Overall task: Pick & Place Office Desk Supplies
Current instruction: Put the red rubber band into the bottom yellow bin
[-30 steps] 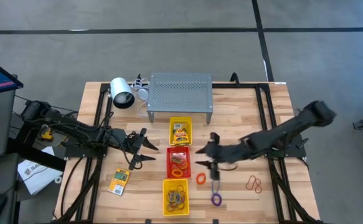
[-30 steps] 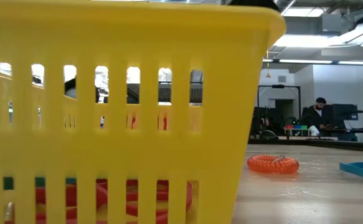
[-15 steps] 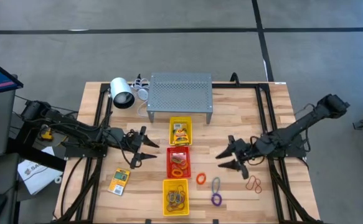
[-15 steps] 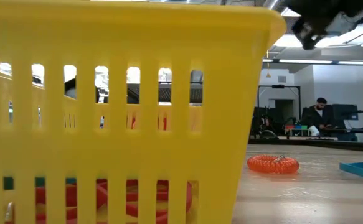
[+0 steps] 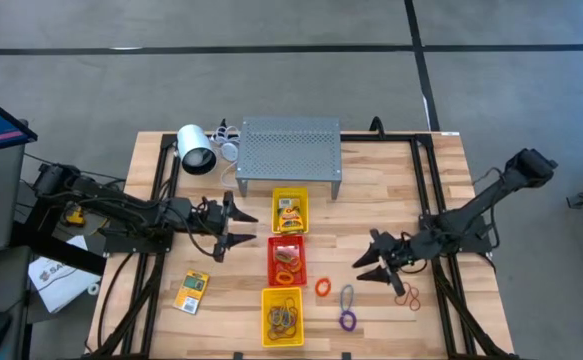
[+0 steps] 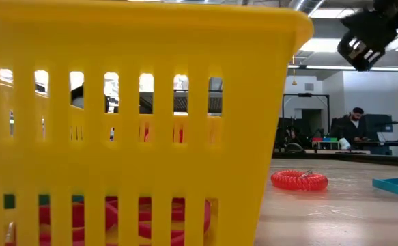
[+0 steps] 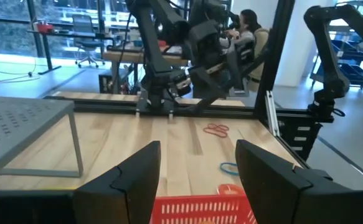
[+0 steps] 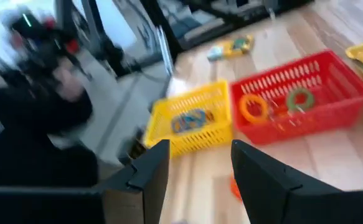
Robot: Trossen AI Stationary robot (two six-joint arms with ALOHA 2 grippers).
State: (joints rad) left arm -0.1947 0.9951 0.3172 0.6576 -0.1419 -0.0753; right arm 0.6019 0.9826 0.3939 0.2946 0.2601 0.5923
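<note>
Small orange coiled rubber ring (image 5: 322,287) lies on the wooden table (image 5: 391,190) beside the red slotted plastic tray (image 5: 288,261), while the right gripper (image 5: 370,266) and left gripper (image 5: 237,226) hover wide, empty.

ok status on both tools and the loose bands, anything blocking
Left tool open, empty, beside red tray. Right tool open, empty, above table right of trays. Loose bands on wood, clear access.
</note>
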